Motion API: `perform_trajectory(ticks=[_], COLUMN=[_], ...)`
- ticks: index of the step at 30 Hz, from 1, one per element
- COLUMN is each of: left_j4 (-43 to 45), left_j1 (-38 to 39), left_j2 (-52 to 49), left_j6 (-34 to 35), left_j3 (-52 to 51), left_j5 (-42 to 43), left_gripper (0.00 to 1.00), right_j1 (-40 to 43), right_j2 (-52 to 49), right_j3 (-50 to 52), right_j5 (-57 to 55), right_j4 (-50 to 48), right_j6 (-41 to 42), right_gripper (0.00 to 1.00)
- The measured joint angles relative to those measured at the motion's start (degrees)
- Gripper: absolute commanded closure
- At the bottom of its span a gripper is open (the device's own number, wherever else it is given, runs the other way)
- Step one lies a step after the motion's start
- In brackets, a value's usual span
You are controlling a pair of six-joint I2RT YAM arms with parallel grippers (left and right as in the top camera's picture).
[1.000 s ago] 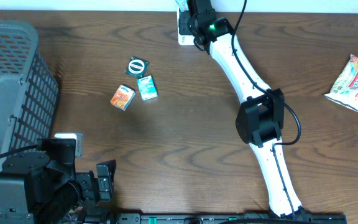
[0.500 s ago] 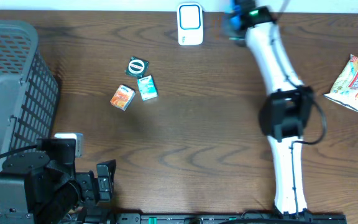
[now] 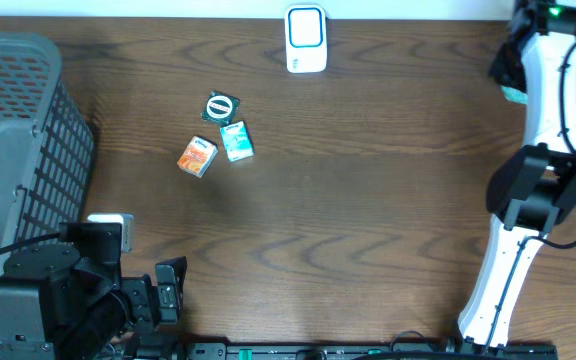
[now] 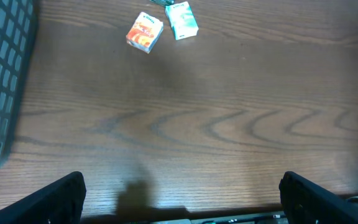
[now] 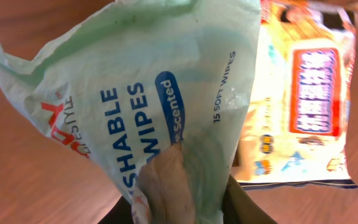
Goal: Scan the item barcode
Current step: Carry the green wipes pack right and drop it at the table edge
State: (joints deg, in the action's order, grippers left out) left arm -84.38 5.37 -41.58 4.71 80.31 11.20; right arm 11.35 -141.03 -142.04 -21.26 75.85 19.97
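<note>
Swung off scanner [image 3: 306, 38] to far right with right gripper [image 5: 197, 200] pinching wipes pack [image 5: 135, 93], left gripper [image 4: 182, 199] gaping empty.

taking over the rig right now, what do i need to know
Left gripper: open, empty, high over the table.
Right gripper: shut on the wipes pack, at the far right over the snack bag.
Scanner: back edge, middle. Orange box, teal box and dark square packet lie left of centre.
Done: the right arm was at the scanner a second ago and has swung away, so the wipes were probably scanned.
Left: set the wipes down.
</note>
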Motion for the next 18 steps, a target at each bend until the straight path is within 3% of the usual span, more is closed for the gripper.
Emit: perform_trajectory(ticks=[3, 8, 13, 18], left_j4=[0.00, 0.00, 0.00, 0.00], left_j1=[0.00, 0.00, 0.00, 0.00], left_j2=[0.00, 0.00, 0.00, 0.00], left_j6=[0.00, 0.00, 0.00, 0.00], left_j3=[0.00, 0.00, 0.00, 0.00], left_j5=[0.00, 0.00, 0.00, 0.00], left_gripper=[0.02, 0.02, 0.03, 0.02], right_j1=[2.16, 4.37, 6.01, 7.21], right_j2=[0.00, 0.00, 0.00, 0.00], right_j3=[2.38, 6.60, 9.29, 9.46], right_j5=[0.48, 0.81, 0.90, 1.68], right_j4=[-0.44, -3.54, -4.37, -3.26], right_j6=[-0.02, 0.11, 0.00, -0.02], right_gripper=[0.91, 0.56, 0.47, 0.46])
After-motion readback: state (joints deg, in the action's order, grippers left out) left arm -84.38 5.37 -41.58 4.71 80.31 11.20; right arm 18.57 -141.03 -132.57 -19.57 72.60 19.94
